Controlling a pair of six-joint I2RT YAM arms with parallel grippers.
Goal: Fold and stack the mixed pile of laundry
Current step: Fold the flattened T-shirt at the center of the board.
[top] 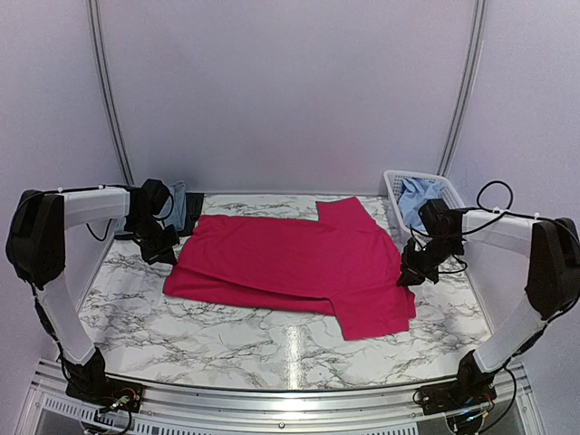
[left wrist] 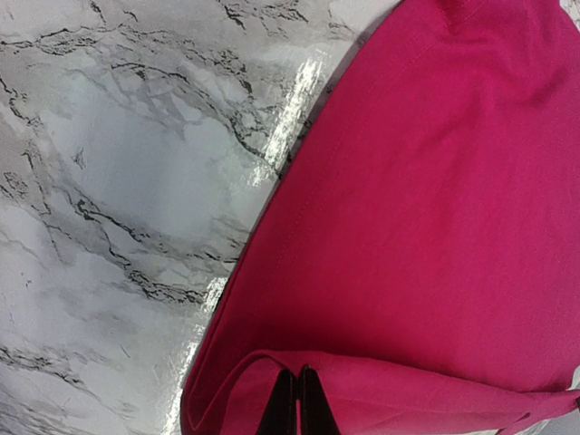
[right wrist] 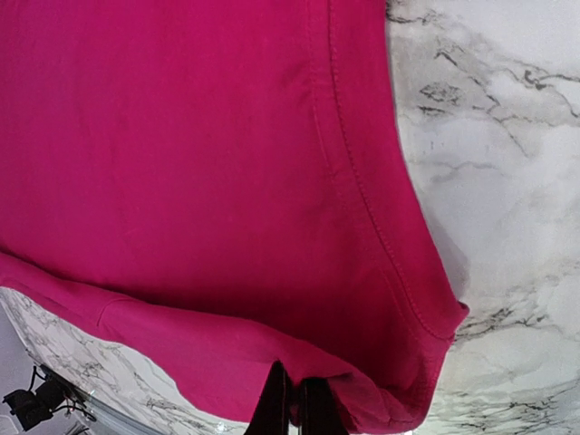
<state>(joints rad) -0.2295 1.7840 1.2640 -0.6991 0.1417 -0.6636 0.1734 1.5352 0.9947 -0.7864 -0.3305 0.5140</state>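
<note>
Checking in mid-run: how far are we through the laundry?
About midway or later. Done: the pink T-shirt lies spread on the table. In hand: the left gripper and right gripper each pinch an opposite edge of it. Left: folding it, plus the light blue shirt in the white basket; a folded grey-blue and black stack shows at the back left.

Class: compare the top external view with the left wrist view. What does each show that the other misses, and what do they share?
Top only: the white basket holding a light blue shirt, and the right hand. Left wrist only: the left hand pinching a fold of the pink T-shirt, close up. Both: that T-shirt and the marble table.
</note>
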